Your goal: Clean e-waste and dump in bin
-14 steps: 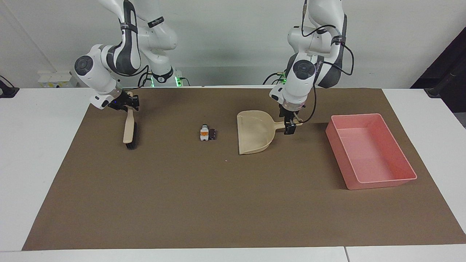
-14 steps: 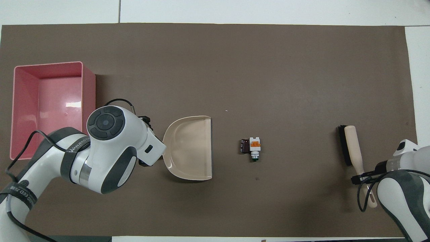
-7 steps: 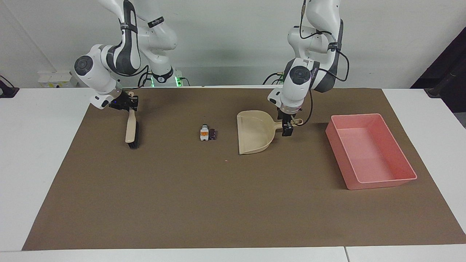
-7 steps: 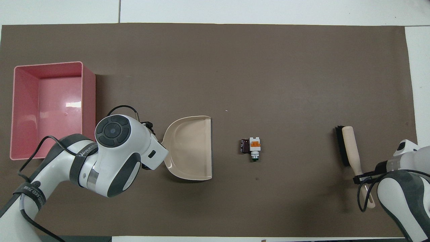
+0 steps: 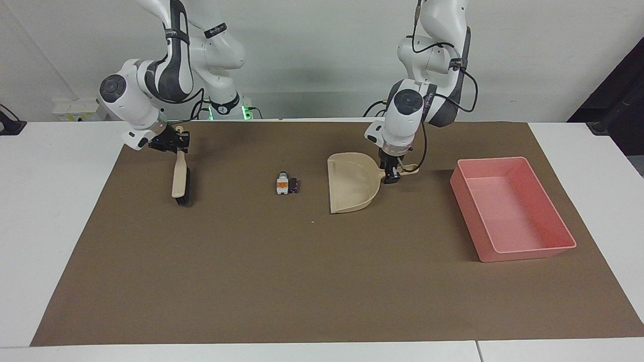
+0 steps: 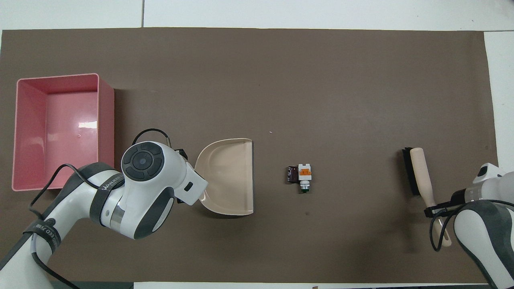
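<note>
The e-waste lies mid-mat: a white block with an orange patch (image 5: 283,185) (image 6: 305,173) touching a dark cylinder (image 5: 294,186) (image 6: 292,175). Beside them, toward the left arm's end, sits the beige dustpan (image 5: 352,183) (image 6: 227,176), its open mouth facing them. My left gripper (image 5: 391,176) is down on the dustpan's handle, closing on it; the overhead view hides it under the arm. My right gripper (image 5: 177,145) (image 6: 435,208) is shut on the handle of the brush (image 5: 180,183) (image 6: 417,172). The pink bin (image 5: 523,249) (image 6: 56,76) stands at the left arm's end.
A brown mat (image 5: 302,281) covers the table, and everything stands on it. The bin holds nothing. A tiny pale speck (image 5: 312,220) lies on the mat, farther from the robots than the dustpan.
My left gripper slid along the dustpan's handle toward the pan and began closing on it. The right gripper closed on the brush handle and shifted the brush slightly.
</note>
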